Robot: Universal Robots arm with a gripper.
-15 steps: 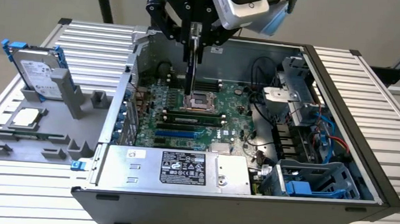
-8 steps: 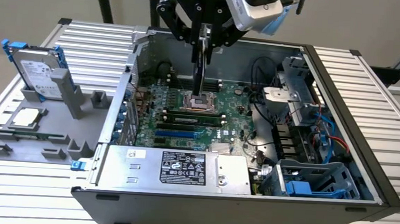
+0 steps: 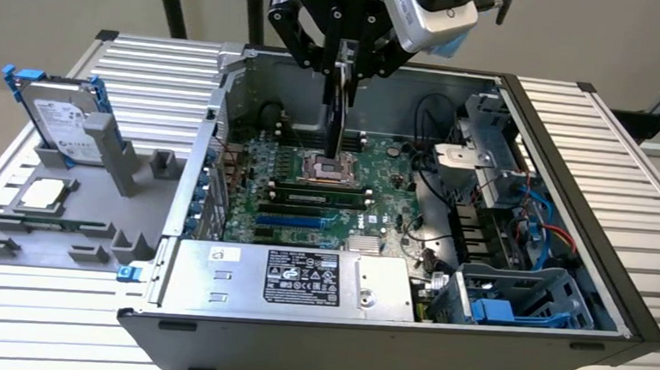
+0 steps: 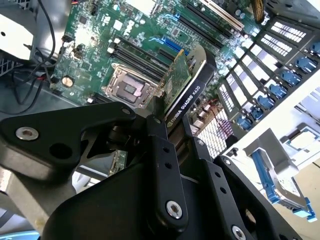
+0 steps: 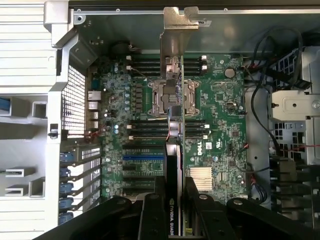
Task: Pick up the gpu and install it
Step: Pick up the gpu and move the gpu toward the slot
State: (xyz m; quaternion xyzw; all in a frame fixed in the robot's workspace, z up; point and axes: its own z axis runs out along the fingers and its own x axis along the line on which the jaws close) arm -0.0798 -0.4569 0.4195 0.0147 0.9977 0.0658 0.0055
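Firmly clamped on the gpu's (image 3: 337, 108) upper edge, the claw (image 3: 343, 61) hangs over the open case (image 3: 354, 350). The gpu hangs straight below it, long axis roughly level, bracket toward the case's far wall, over the socket (image 3: 333, 170), with the slots (image 3: 293, 221) just beside.
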